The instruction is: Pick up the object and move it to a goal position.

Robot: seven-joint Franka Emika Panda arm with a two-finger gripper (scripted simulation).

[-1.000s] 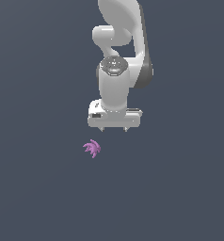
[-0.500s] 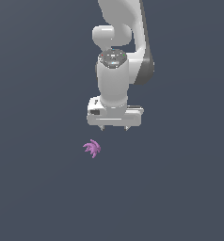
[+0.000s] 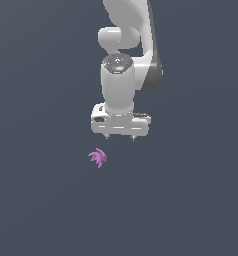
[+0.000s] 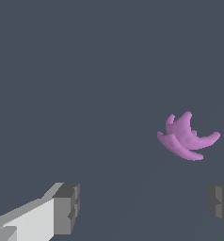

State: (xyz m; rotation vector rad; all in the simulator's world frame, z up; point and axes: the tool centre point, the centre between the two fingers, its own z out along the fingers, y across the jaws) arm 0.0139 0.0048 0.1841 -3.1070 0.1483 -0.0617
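The object [image 3: 98, 157] is a tiny purple-magenta spiky thing with curved prongs, lying on the dark grey floor. In the wrist view the object [image 4: 186, 138] shows apart from both fingers. My gripper [image 3: 120, 137] hangs above the floor, up and toward the exterior view's right of the object, not touching it. It is open, with a wide gap between the two fingertips [image 4: 67, 207] and nothing in it.
The white arm [image 3: 126, 65] rises behind the gripper toward the top of the exterior view. A plain dark grey floor [image 3: 191, 200] surrounds everything.
The gripper has drifted slightly lower and toward the exterior view's left, closer to the object. The object has stayed in place.
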